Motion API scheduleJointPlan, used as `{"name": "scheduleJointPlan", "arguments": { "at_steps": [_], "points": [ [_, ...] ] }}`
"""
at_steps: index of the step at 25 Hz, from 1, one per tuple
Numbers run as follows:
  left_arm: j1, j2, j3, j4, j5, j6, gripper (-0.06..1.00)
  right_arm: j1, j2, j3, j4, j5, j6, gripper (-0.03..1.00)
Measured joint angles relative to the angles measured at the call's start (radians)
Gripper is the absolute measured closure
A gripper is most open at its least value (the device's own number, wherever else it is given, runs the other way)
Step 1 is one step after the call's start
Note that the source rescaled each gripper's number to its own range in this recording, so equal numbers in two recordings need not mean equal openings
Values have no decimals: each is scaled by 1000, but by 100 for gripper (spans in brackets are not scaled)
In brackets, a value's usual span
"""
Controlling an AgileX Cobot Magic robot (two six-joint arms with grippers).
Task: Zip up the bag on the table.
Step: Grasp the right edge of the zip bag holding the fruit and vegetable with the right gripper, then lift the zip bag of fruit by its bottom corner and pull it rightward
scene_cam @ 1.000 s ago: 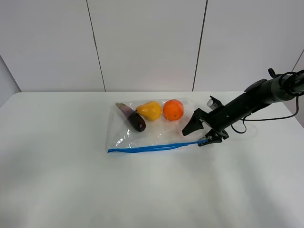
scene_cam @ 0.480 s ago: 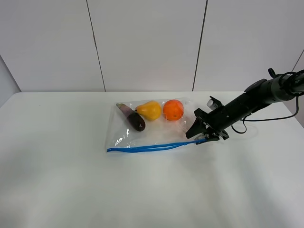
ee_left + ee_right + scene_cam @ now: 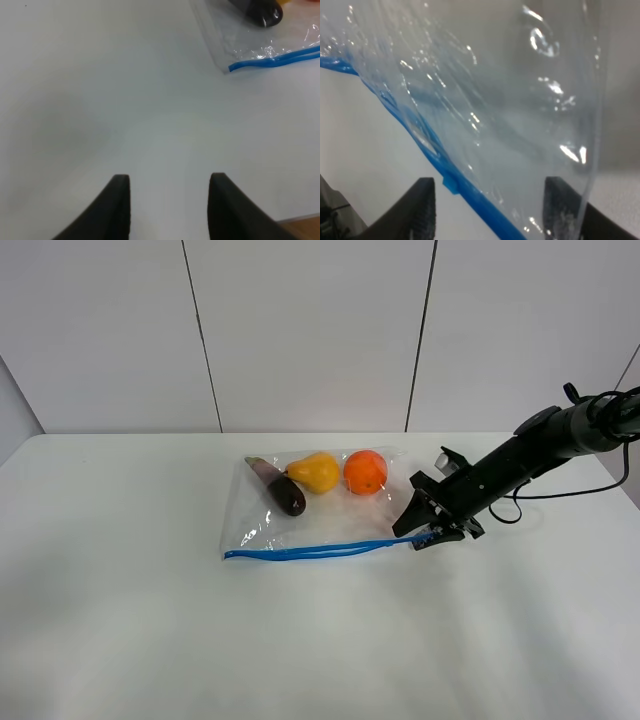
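While the left pincer (image 3: 169,176) is hanging over a bare stretch of the white bench (image 3: 120,620), its two dark fingers (image 3: 119,210) are standing well apart with nothing between them. Only a corner of the clear bag (image 3: 245,40) is showing in its camera's view. Toward the middle of the bench the bag is lying flat, holding a dark eggplant (image 3: 284,490), a yellow pear (image 3: 316,472) and an orange (image 3: 365,471) in a row along its far side. Its blue zipper strip (image 3: 300,552) is running along the near edge. At the strip's right end the right pincer (image 3: 489,181) is reaching in low, its fingers straddling that corner of the bag with the strip passing between them. They are standing partly apart, and I cannot tell whether they are actually pinching the plastic, since the crinkled film is blurring the contact.
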Motion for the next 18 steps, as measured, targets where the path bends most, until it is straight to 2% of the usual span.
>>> {"name": "scheduleJointPlan", "arguments": {
  "at_steps": [5, 8, 13, 14, 18],
  "points": [
    [0, 0, 0, 0, 0, 0, 52, 0, 0, 0, -4, 2, 1, 40],
    [0, 0, 0, 0, 0, 0, 52, 0, 0, 0, -8, 3, 1, 55],
    [0, 0, 0, 0, 0, 0, 52, 0, 0, 0, -8, 4, 0, 92],
    [0, 0, 0, 0, 0, 0, 52, 0, 0, 0, -8, 4, -3, 96],
    [0, 0, 0, 0, 0, 0, 52, 0, 0, 0, -8, 4, -15, 97]
  ]
}}
